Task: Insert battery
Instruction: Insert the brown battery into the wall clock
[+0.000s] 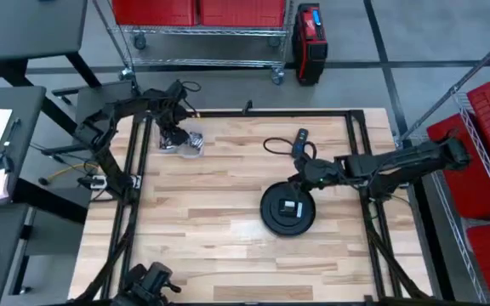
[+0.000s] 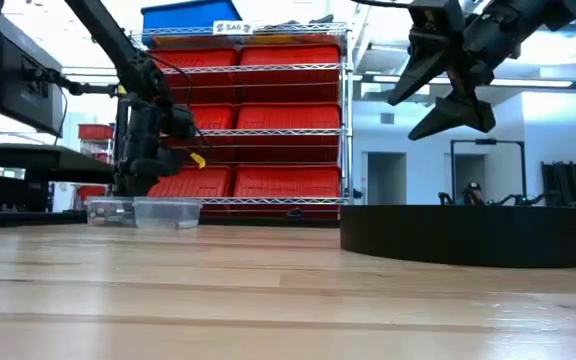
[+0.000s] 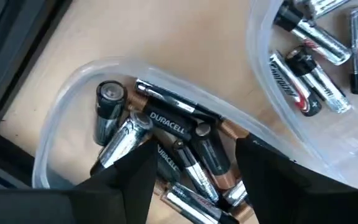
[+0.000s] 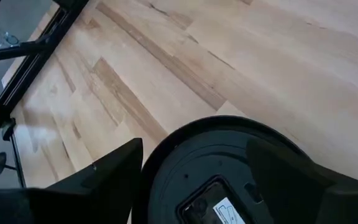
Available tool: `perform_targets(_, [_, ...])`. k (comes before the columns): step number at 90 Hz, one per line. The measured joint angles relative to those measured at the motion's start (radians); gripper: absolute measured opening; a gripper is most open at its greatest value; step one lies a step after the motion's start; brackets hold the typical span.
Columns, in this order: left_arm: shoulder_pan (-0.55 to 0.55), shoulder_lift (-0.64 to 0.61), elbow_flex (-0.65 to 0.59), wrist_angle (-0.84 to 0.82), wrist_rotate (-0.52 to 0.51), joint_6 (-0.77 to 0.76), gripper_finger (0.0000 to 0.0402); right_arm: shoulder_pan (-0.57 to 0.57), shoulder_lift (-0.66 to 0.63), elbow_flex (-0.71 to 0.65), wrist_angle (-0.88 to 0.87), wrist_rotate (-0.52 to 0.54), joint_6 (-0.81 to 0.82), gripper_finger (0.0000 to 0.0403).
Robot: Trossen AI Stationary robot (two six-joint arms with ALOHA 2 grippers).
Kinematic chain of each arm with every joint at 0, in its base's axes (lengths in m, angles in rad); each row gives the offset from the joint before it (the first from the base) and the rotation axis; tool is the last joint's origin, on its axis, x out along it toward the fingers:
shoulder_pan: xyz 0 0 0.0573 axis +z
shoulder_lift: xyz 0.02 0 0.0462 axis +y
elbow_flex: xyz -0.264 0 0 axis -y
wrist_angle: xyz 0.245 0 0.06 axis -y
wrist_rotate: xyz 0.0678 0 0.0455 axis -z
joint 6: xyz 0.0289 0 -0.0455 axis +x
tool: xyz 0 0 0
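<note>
Seen from above, the batteries are hard to make out: the left gripper and its arm cover most of the two clear plastic tubs at about ten o'clock on the wooden table. The left wrist camera shows them clearly, a jumble of cylindrical batteries in the nearer tub, lying crosswise at mixed angles with one standing on end, so no single long axis holds. The left gripper's fingers are spread wide just above that pile, gripping nothing. The right gripper hangs over the far edge of a round black device near the table's centre-right, fingers wide apart and empty; a small white label sits in the device's recess. Wire shelves of red bins fill the room behind
</note>
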Motion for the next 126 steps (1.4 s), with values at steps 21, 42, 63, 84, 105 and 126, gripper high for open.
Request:
perform_targets(21, [0.0, 0.0, -0.042, -0.014, 0.001, -0.047, 0.0166, 0.0, 0.0, 0.0, 0.0, 0.0, 0.0, 0.0276])
perform_targets(42, [0.0, -0.001, -0.102, 0.037, 0.001, -0.075, 0.0164, -0.001, 0.0, 0.0, 0.0, 0.0, 0.0, 0.0276])
perform_targets(63, [0.0, 0.0, -0.087, 0.045, 0.0, -0.076, 0.0164, -0.001, 0.0, 0.0, 0.0, 0.0, 0.0, 0.0276])
perform_targets(84, [-0.001, -0.023, -0.085, 0.053, -0.001, -0.079, 0.0164, -0.001, 0.0, 0.0, 0.0, 0.0, 0.0, 0.0276])
perform_targets(105, [-0.001, -0.033, -0.085, 0.055, -0.002, -0.076, 0.0164, -0.011, 0.0, 0.0, 0.0, 0.0, 0.0, 0.0276])
perform_targets(126, [-0.003, -0.033, -0.085, 0.077, 0.008, -0.031, 0.016, -0.032, 0.0, 0.0, 0.0, 0.0, -0.002, 0.0276])
